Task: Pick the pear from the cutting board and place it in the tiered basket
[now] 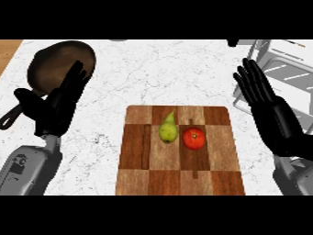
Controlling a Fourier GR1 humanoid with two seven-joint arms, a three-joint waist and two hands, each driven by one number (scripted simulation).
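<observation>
A: Pear?
B: The pear [168, 129] lies on the cutting board [179, 179], just beside the tomato [194, 138].
A: Hands?
B: My left hand [57, 105] and my right hand [271, 117] are flat, fingers straight, grasping nothing. The tiered basket [291, 69] stands behind my right.

A chequered wooden cutting board [179, 156] is lying on the white, veined marble table [152, 73]; the dark pan [57, 64] is looking matt.
</observation>
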